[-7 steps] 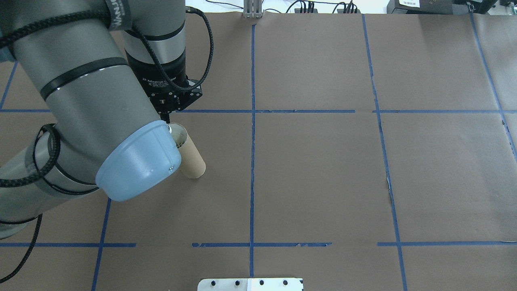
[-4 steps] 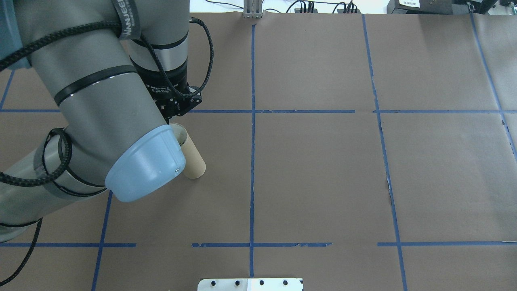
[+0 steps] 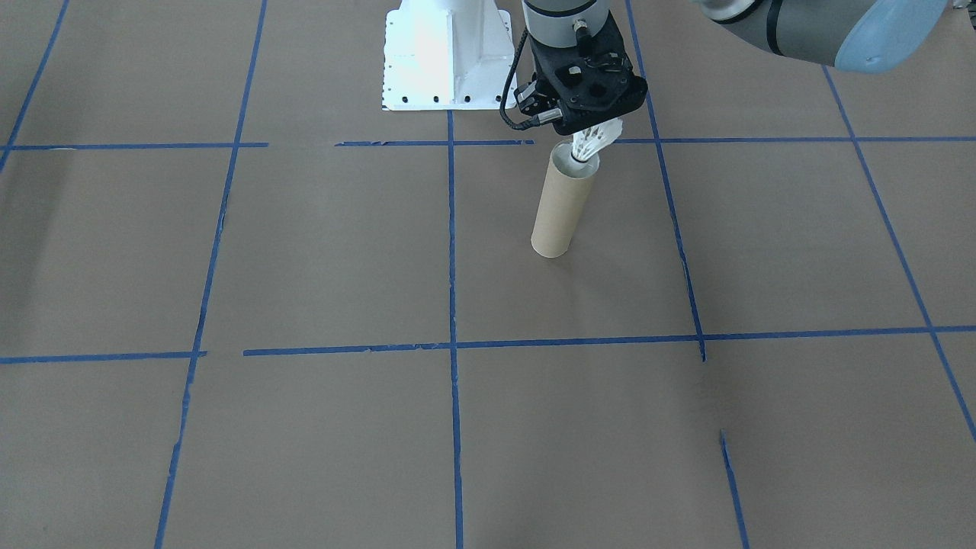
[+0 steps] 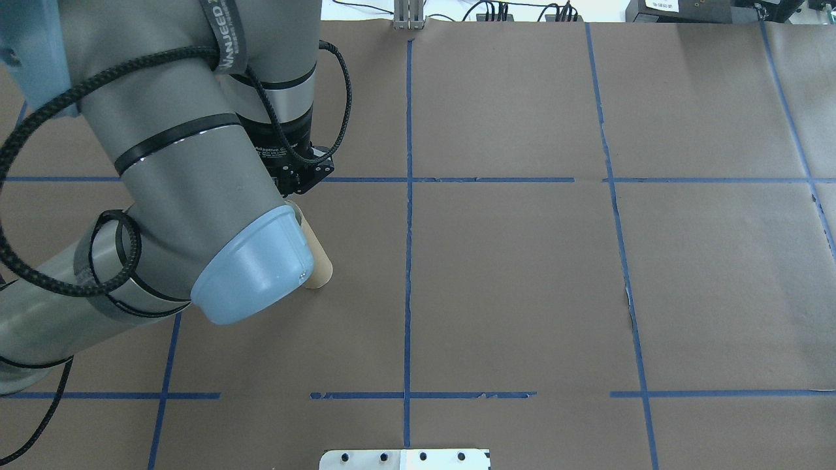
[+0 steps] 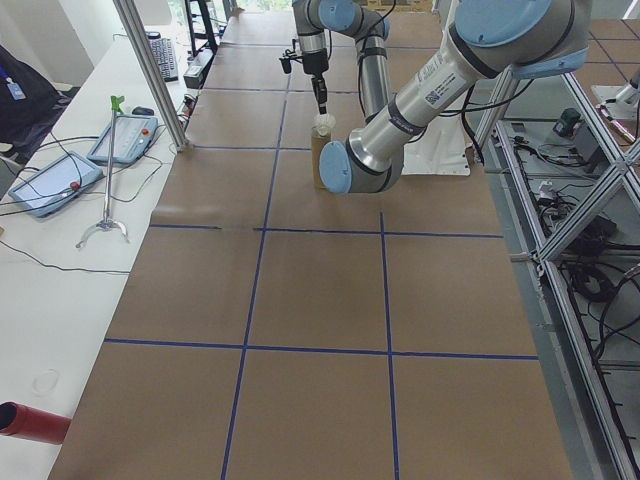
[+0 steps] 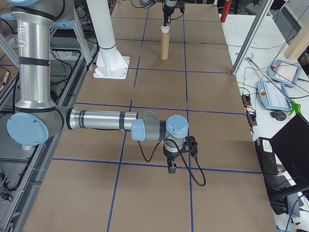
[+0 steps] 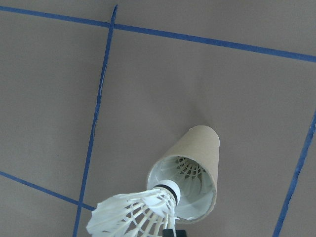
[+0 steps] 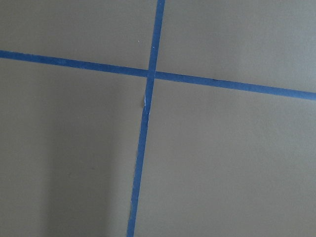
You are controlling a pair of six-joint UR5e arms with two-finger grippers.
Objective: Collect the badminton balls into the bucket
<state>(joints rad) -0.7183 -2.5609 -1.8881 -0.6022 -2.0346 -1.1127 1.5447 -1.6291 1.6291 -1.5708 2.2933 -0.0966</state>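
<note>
The bucket (image 3: pixel 560 204), one tall cardboard tube, is standing upright on the table (image 3: pixel 320 252) and looking light enough to tip if nudged. The left gripper (image 3: pixel 596 130) is hanging right above its mouth, jaws clamped on the feather skirt of one shuttlecock (image 3: pixel 591 143), cork pointing down at the rim. A second shuttlecock (image 7: pixel 190 170) is sitting inside. Feathers are crushing easily, so gentle pressure suits. The right gripper (image 6: pixel 172 167) is hovering well away; its jaws I cannot tell.
</note>
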